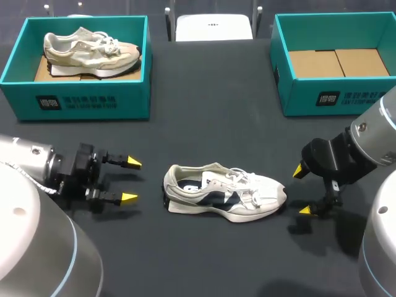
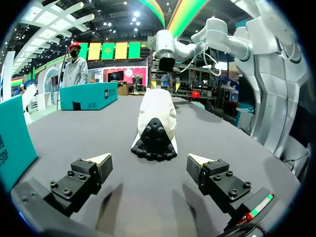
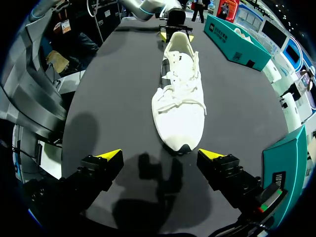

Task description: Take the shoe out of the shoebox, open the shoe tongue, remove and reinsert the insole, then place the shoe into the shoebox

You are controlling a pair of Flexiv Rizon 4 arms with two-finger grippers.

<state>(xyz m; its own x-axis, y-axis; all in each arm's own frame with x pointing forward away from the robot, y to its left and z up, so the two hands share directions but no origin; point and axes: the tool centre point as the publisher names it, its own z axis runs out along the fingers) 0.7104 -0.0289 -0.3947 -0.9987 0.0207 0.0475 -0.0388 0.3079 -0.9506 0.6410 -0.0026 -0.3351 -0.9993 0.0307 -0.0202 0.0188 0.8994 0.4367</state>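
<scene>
On the dark counter (image 1: 210, 93), centre: 1 white-and-navy sneaker (image 1: 226, 193), standing on its sole, outside both boxes. Its toe points toward the right arm (image 1: 365, 151) and its heel toward the left arm (image 1: 43, 170).

Far left corner: teal shoebox (image 1: 74, 99), open top, holding 1 beige sneaker (image 1: 90, 52) that lies on brown cardboard. Far right corner: second teal shoebox (image 1: 337, 93), open top, with its brown cardboard floor in view.

Left jaws: apart, holding nothing. Their 2 yellow tips (image 1: 133, 163) sit low over the counter, near the sneaker's heel and clear of it. In the left wrist view the heel and black studded sole edge (image 2: 155, 133) lie ahead of the jaws, in line with the gap between them.

Right jaws: apart, holding nothing. Their yellow tips (image 1: 298, 171) are just beyond the toe, with no contact. In the right wrist view the toe cap (image 3: 180, 133) lies ahead of the jaws, roughly centred on the gap, and the shoe runs lengthwise away from them.
</scene>
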